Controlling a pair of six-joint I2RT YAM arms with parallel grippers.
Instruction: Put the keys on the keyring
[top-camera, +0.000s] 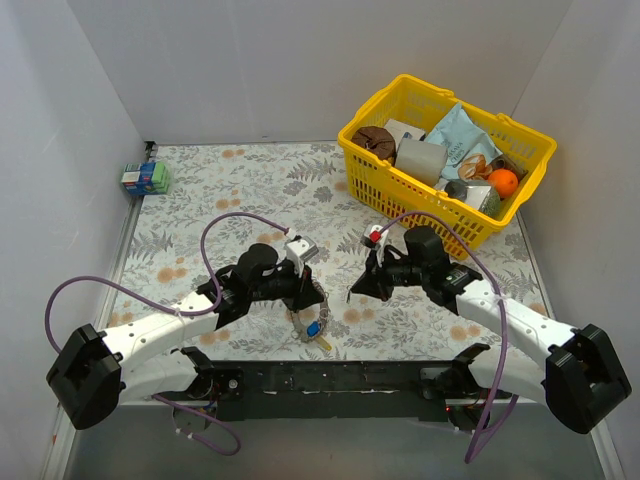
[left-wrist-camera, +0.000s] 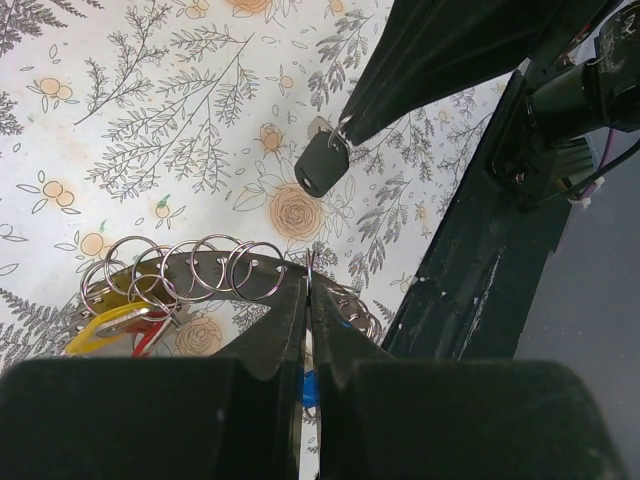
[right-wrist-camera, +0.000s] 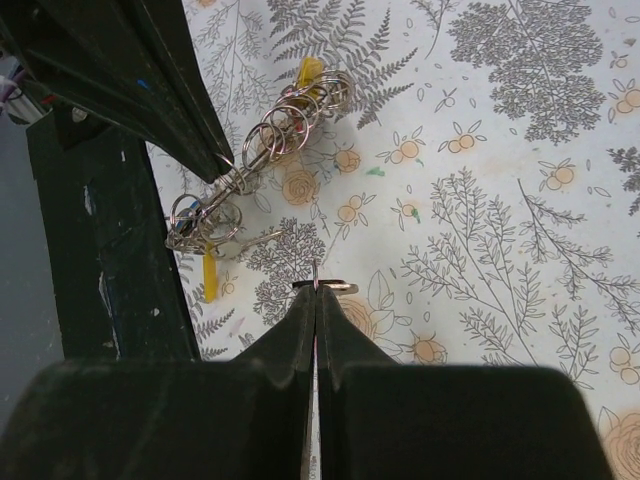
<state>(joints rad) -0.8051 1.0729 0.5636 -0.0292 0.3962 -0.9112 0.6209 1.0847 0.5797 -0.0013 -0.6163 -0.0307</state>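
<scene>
My left gripper (left-wrist-camera: 309, 285) is shut on one thin ring of the keyring (left-wrist-camera: 215, 265), a curved strip carrying several small silver rings. A yellow key (left-wrist-camera: 105, 322) and a red key (left-wrist-camera: 150, 335) hang at its left end, and a blue key (left-wrist-camera: 308, 385) shows behind the jaws. The right gripper (right-wrist-camera: 317, 290) is shut on the small ring of a black-headed key (left-wrist-camera: 322, 168), held just beyond the keyring (right-wrist-camera: 265, 140) and apart from it. From above, both grippers (top-camera: 305, 300) (top-camera: 357, 290) meet over the table's near middle, with the bundle (top-camera: 312, 322) hanging below the left one.
A yellow basket (top-camera: 380, 170) full of items stands at the back right. A small green and blue box (top-camera: 145, 178) sits at the back left. The black base rail (top-camera: 330, 375) runs along the near edge, close under the keyring.
</scene>
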